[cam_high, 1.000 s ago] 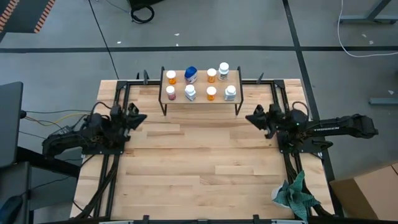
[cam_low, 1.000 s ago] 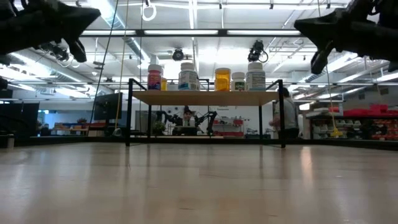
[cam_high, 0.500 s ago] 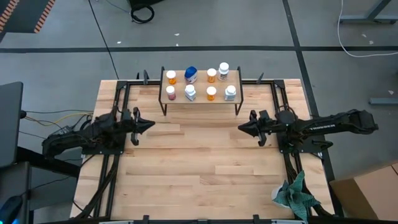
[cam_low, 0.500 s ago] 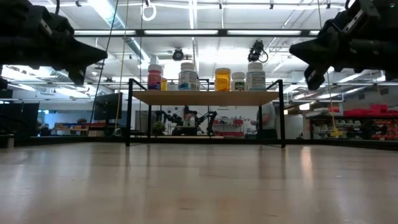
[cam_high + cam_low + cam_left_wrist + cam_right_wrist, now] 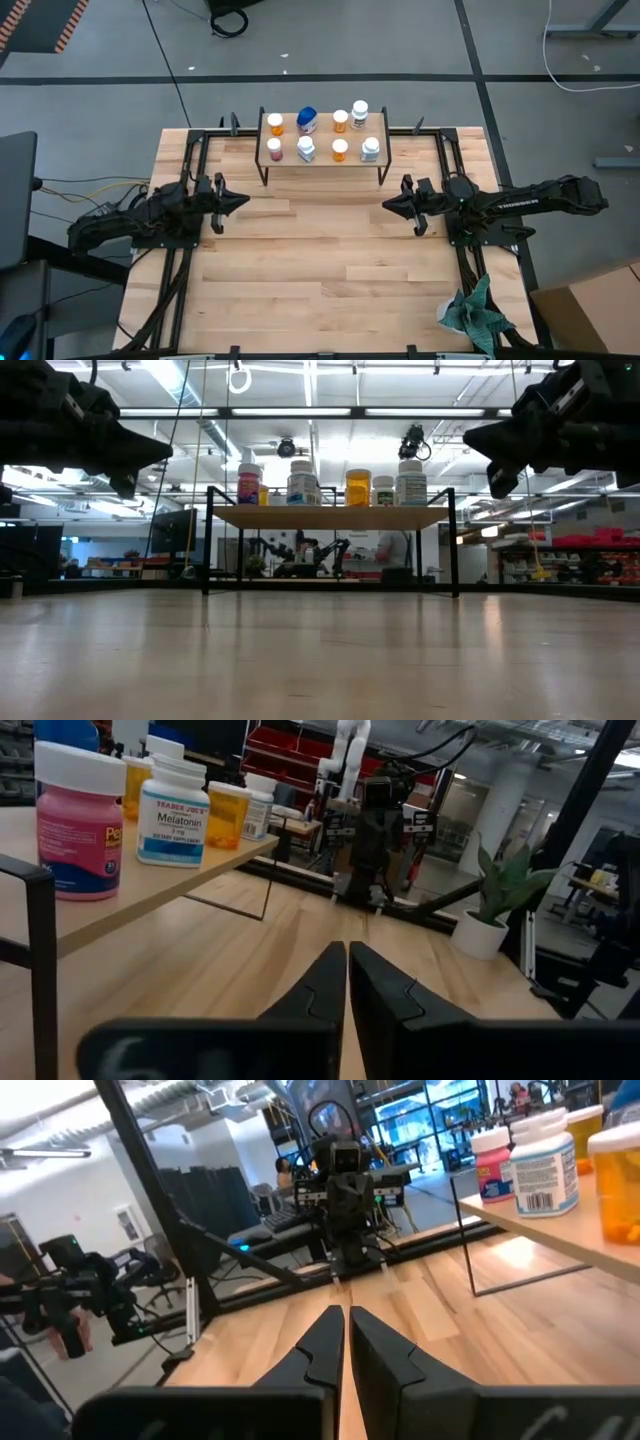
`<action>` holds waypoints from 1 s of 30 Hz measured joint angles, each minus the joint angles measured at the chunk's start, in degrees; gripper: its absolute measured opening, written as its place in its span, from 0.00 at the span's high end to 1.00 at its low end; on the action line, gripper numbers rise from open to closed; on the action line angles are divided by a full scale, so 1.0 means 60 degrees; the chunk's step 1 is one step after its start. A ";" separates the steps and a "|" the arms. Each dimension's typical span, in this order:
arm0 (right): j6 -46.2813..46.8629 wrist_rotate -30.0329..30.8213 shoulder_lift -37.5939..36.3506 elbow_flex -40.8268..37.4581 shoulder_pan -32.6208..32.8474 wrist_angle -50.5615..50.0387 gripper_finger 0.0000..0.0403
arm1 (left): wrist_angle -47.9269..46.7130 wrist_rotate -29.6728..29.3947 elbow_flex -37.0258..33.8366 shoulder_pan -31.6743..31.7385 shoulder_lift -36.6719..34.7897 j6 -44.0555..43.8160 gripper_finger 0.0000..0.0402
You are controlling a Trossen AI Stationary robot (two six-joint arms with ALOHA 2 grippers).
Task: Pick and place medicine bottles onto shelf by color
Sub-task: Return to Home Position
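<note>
The shelf [image 5: 320, 160], a small light-wood board on thin black legs, stands at the table's far middle. Several medicine bottles [image 5: 306, 149] stand upright on it in two rows: orange, pink, white and one blue-topped bottle [image 5: 307, 118]. They also show in the low view [image 5: 301, 484]. My left gripper [image 5: 240, 201] is shut and empty, held above the table left of the shelf, pointing right. My right gripper [image 5: 389, 205] is shut and empty, right of the shelf, pointing left. The shut fingertips show in the left wrist view [image 5: 347, 952] and the right wrist view [image 5: 344, 1316].
A green-leaved plant in a white pot stands at the table's near right corner. Black frame rails [image 5: 190, 170] run along the table's left and right sides. Bare wooden tabletop [image 5: 320, 260] lies between and in front of the arms. A person shows far behind the shelf in the low view [image 5: 395, 555].
Both arms have reached inward toward the table's middle: my left gripper has gone right, my right gripper left, each turning level. Since half a second ago they have kept nearly still. The bottles and shelf have stayed put.
</note>
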 joint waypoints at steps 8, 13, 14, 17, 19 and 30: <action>0.0022 0.0000 0.0000 0.0000 0.0000 0.0848 0.93 | 0.0052 0.0009 -0.0004 0.0000 0.0000 -0.0065 0.92; 0.0022 0.0000 0.0000 0.0000 0.0000 0.1578 0.93 | 0.0059 0.0009 -0.0004 0.0000 0.0000 -0.0065 0.95; 0.0026 0.0000 -0.0003 0.0000 0.0000 0.1716 0.93 | 0.0059 0.0009 -0.0004 0.0000 0.0000 -0.0066 0.95; 0.0026 0.0000 0.0000 0.0000 0.0000 0.2137 0.93 | 0.0063 0.0009 -0.0004 0.0000 0.0000 -0.0069 0.95; 0.0026 0.0000 -0.0002 0.0000 0.0000 0.2407 0.93 | 0.0063 0.0008 -0.0004 0.0000 0.0000 -0.0069 0.95; 0.0026 0.0000 -0.0004 0.0000 0.0000 0.3891 0.93 | 0.0068 0.0005 -0.0004 -0.0007 0.0000 -0.0069 0.92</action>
